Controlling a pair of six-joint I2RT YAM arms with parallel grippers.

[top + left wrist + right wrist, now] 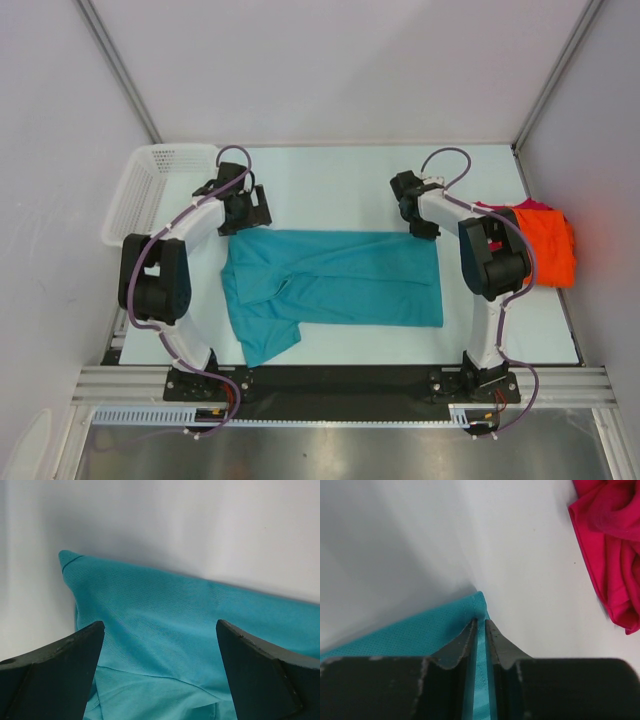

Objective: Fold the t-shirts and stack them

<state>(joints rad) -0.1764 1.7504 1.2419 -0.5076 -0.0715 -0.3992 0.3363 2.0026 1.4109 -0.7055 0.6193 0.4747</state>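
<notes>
The teal-blue t-shirt (pixel 330 285) lies spread across the middle of the table, one sleeve trailing at the front left. My left gripper (pixel 247 212) is open just above its far left corner; in the left wrist view the teal cloth (pixel 165 630) shows between my spread fingers (pixel 65 665). My right gripper (pixel 424 226) is shut on the shirt's far right corner; the right wrist view shows the teal hem (pixel 477 610) pinched between the jaws. The orange t-shirt (pixel 547 245) lies crumpled at the right edge on the magenta-red t-shirt (pixel 532 205), which also shows in the right wrist view (pixel 610 545).
A white mesh basket (pixel 150 190) stands at the far left of the table. Both arms reach along the table's sides. The table's front edge (pixel 340 365) meets a metal rail.
</notes>
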